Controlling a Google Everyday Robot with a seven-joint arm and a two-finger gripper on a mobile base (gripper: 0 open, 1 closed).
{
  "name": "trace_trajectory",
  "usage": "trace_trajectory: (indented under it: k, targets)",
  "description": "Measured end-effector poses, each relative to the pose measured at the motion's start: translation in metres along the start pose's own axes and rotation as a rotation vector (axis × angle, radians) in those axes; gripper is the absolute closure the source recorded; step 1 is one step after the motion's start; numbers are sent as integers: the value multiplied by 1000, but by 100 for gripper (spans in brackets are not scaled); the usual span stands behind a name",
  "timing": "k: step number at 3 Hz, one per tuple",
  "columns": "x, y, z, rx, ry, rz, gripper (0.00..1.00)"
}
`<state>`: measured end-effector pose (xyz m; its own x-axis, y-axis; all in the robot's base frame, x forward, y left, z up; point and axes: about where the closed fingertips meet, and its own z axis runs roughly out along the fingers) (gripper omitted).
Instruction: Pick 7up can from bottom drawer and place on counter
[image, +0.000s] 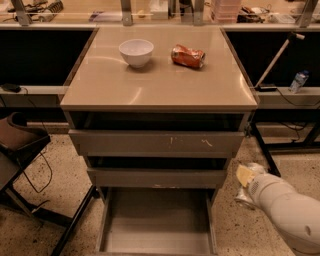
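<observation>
At the far left, half cut off by the edge: a dark brown seat (17, 140) with a loose cable beneath. Too little in view to say more.

Next, the surface (100, 85) — glossy beige, topping the drawer stack. Carrying a white bowl (136, 51), upright, and just right of it an orange-red can (188, 55), dented, lying on its side, apart from the bowl. Plenty of bare room toward the front edge, probably the easiest spot for a set-down.

Below, two drawer fronts, pushed in or nearly so, the upper one (156, 143) scratched white. Under them the bottom drawer (155, 220), pulled well out over the floor, presumably to allow reaching in from above. Visible floor of it plain and bare; near end cut off by the lower frame edge, back part lost in shadow under the stack.

Right of the drawer, low over the speckled floor and outside the drawer wall: the hand (245, 184) on its white arm (290, 215), tip turned toward the cabinet. Clear of the drawer, so perhaps the carrying stage of the task. Closed, probably around something, though hard to make out — only a yellowish patch and a silvery lump at the tip. No 7up can plainly in sight: none on the surface, none on the drawer floor in view. Possibly that silvery lump, but not to be sworn to.

Far right, on a side shelf, a small bottle (299, 81), well apart from all of it.
</observation>
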<state>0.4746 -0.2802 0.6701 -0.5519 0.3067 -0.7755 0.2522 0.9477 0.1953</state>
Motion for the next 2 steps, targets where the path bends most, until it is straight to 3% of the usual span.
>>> trace_trajectory:
  k: [1, 2]
  targets:
    - [-19, -11, -63, 80, -104, -12, 100]
    - [-42, 22, -99, 56, -171, -5, 100]
